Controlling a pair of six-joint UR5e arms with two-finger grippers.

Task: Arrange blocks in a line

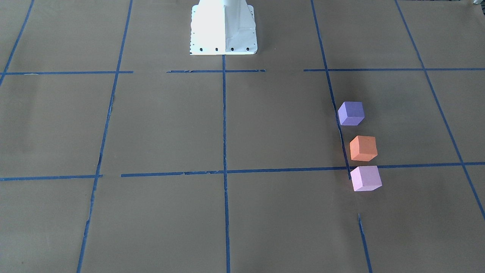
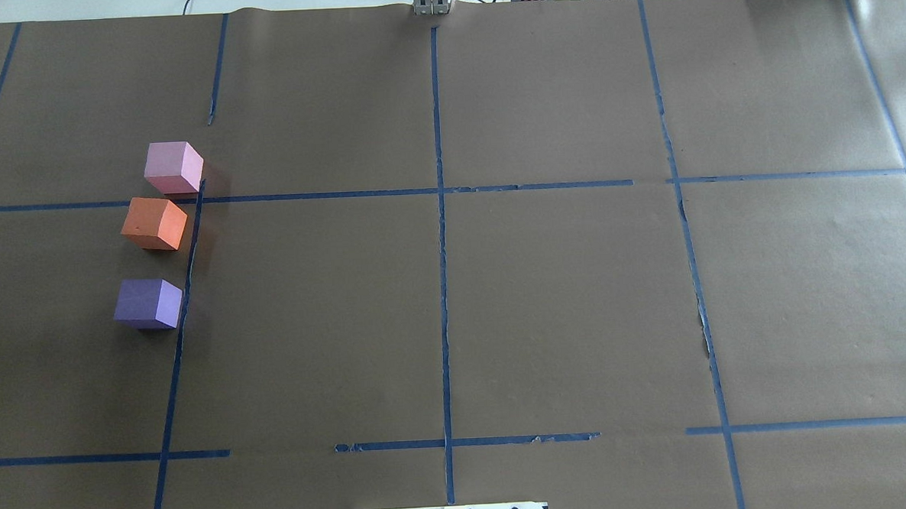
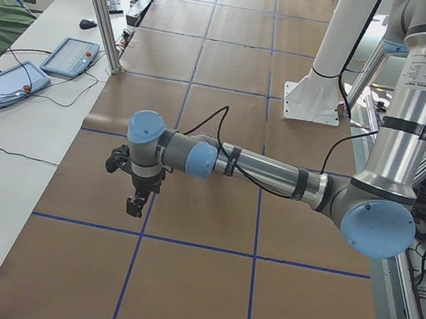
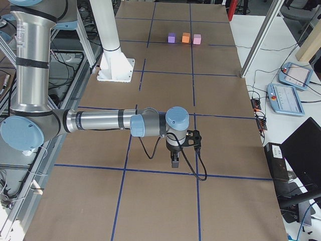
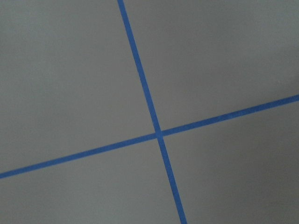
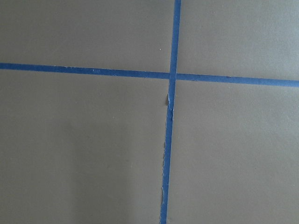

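Three cubes stand in a rough row on the brown paper, on my left side. In the overhead view the pale pink block is farthest, the orange block is close to it in the middle, and the violet block is nearest, across a small gap. The front view shows the violet, orange and pink blocks. The left gripper and the right gripper show only in the side views. Both point down above the paper, far from the blocks. I cannot tell whether they are open or shut.
Blue tape lines grid the brown paper. The white robot base stands at the table's middle edge. Both wrist views show only paper and a tape crossing. An operator and teach pendants are beside the table.
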